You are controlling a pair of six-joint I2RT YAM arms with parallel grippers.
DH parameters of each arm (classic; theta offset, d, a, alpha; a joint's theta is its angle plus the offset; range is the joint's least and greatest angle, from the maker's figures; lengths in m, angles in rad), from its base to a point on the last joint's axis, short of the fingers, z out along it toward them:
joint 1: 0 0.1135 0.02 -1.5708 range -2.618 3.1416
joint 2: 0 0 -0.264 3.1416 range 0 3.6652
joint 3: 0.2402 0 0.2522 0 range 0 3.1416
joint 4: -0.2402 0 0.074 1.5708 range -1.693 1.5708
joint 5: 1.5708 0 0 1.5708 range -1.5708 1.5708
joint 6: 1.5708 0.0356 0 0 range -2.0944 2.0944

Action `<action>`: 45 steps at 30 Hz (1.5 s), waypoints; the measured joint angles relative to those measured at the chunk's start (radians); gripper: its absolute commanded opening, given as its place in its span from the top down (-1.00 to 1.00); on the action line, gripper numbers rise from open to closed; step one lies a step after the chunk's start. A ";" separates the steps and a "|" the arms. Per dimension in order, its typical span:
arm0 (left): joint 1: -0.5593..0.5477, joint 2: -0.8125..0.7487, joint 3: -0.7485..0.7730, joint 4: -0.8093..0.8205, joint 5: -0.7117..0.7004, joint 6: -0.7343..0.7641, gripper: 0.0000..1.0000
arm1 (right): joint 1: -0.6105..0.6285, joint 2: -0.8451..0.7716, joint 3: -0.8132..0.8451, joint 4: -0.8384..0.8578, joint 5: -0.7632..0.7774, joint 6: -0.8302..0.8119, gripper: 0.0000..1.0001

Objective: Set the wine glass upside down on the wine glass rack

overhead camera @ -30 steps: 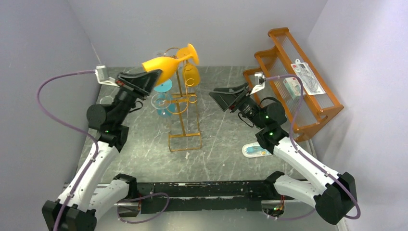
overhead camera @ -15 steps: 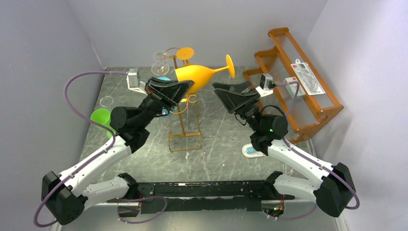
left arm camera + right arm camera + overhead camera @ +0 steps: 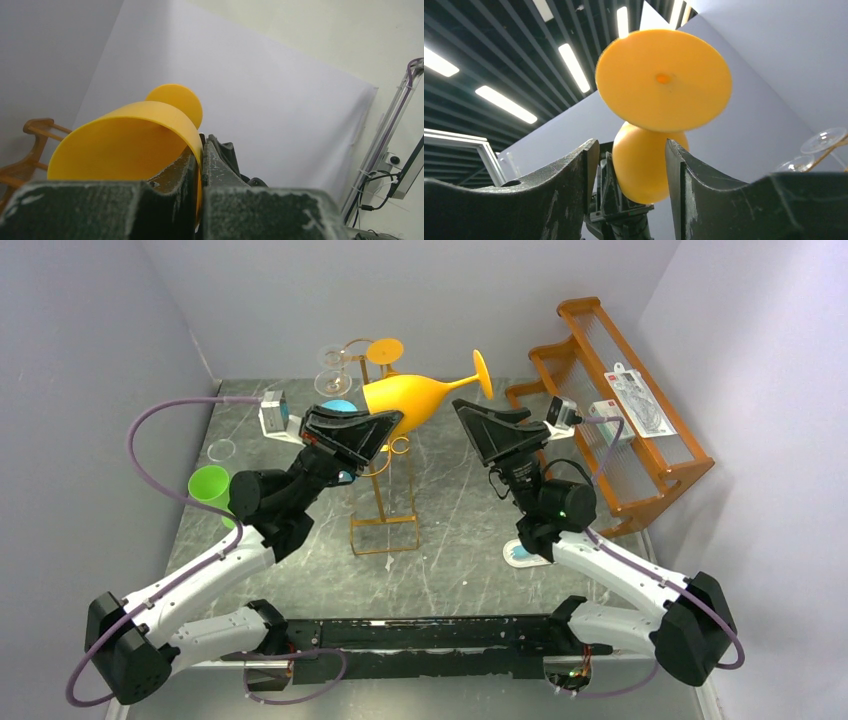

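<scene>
At upper centre, the left gripper (image 3: 383, 427) pinches the sideways yellow-orange plastic wine glass (image 3: 412, 398) by its rim, while the right gripper (image 3: 468, 426), open and empty, sits just below its foot.

Orange wine glass (image 3: 405, 402) sideways, aloft

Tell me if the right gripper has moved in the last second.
Yes. Against the wine glass rack in the top view, the right gripper has shifted toward the back wall, nearer the foot of the wine glass.
</scene>
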 measured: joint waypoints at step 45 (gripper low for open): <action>-0.009 -0.024 -0.039 0.037 0.074 0.046 0.64 | 0.000 0.112 0.190 -0.083 -0.020 -0.015 1.00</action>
